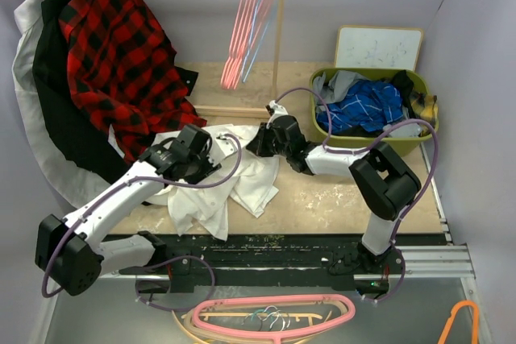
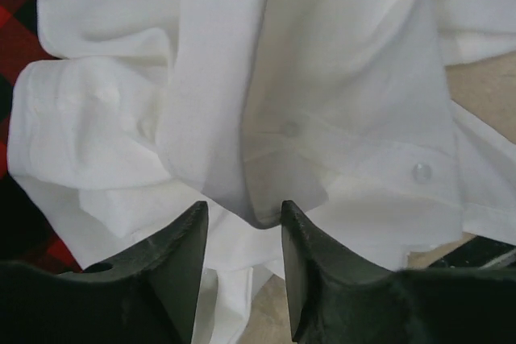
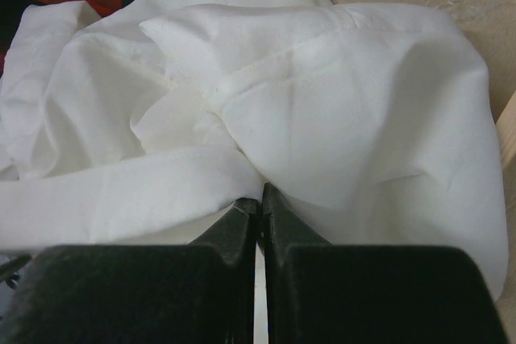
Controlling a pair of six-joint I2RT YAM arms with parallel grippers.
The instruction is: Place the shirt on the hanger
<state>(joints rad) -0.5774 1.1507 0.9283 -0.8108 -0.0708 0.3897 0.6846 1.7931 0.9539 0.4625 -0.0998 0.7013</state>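
White shirt (image 3: 347, 118) in the right hand (image 3: 259, 199) grip

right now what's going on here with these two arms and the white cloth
Both arms are working on the shirt, which lies crumpled on the table. The right gripper is shut on a fold of it. The left gripper is open, with another fold of the cloth between its fingers. The shirt is not on a hanger yet; pink hangers hang from the rail at the back.
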